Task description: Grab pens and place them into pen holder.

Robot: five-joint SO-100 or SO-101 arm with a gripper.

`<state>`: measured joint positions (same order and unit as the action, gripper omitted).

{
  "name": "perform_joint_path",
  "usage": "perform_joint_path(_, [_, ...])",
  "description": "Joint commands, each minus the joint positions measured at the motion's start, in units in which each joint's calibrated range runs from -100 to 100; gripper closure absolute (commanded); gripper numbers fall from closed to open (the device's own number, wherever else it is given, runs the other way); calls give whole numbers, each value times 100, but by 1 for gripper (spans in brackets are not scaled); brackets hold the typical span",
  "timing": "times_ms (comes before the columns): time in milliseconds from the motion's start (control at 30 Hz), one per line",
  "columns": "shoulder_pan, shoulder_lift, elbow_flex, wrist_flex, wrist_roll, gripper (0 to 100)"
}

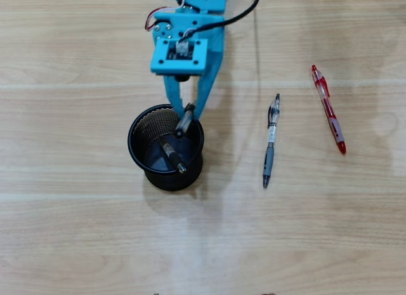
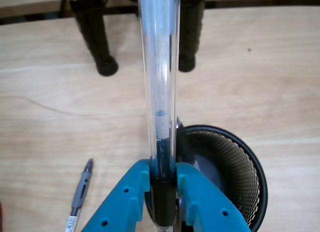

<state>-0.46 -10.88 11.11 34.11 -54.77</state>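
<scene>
The black mesh pen holder (image 1: 141,165) stands left of centre on the wooden table. A short black and silver pen (image 1: 171,154) leans inside it. My blue gripper (image 1: 188,112) hangs over the holder's far rim, shut on a clear pen with a black cap (image 1: 185,121). In the wrist view my gripper (image 2: 162,176) has both jaws pressed on the dark end of that clear pen (image 2: 160,67), right beside the holder (image 2: 240,167). A clear and grey pen (image 1: 271,141) lies on the table right of the holder, but left of it in the wrist view (image 2: 80,192). A red pen (image 1: 328,109) lies farther right.
Two black legs (image 2: 97,37) stand on the table's far side in the wrist view. The arm's black cable (image 1: 244,13) runs off the top of the overhead view. Bare wood surrounds the holder and both loose pens.
</scene>
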Motion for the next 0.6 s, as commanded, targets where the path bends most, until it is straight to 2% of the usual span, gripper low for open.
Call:
perform_joint_path(0, [63, 183, -446, -141, 62, 97])
perform_joint_path(367, [425, 893, -645, -1060, 88, 95])
perform_joint_path(567, [530, 1113, -763, -1060, 88, 94])
